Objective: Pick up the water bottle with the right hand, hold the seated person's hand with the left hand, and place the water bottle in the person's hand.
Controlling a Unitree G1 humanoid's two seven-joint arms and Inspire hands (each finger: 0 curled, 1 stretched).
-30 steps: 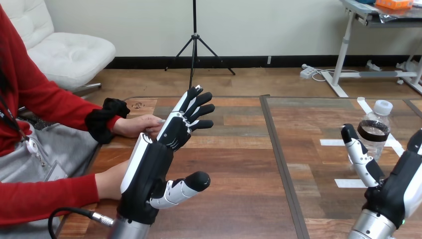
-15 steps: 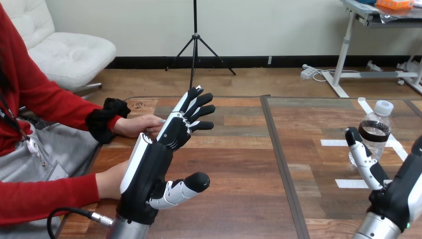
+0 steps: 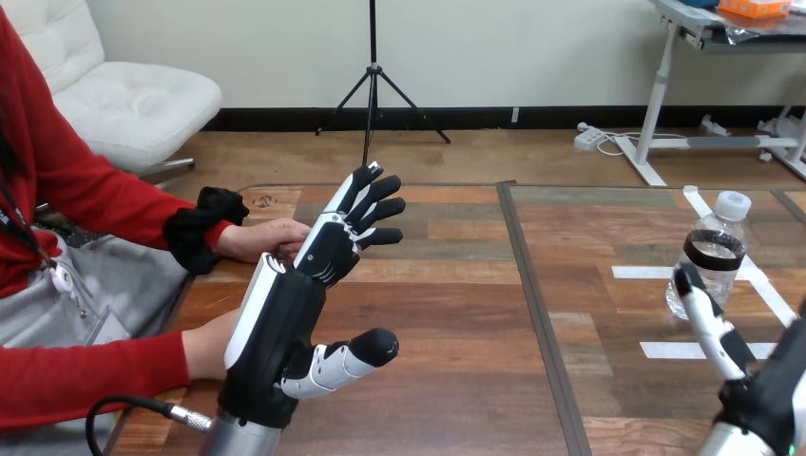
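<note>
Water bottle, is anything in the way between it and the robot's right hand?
No, nothing visible is in the way. The right hand is at the lower right with straight fingers, and the water bottle stands upright just beyond them. Only flat white tape strips lie on the table there.

Wooden worktop (image 3: 456, 313) of mixed brown boards, dark seam (image 3: 535, 304) running front to back, white tape strips (image 3: 665, 350) at its right side
</note>
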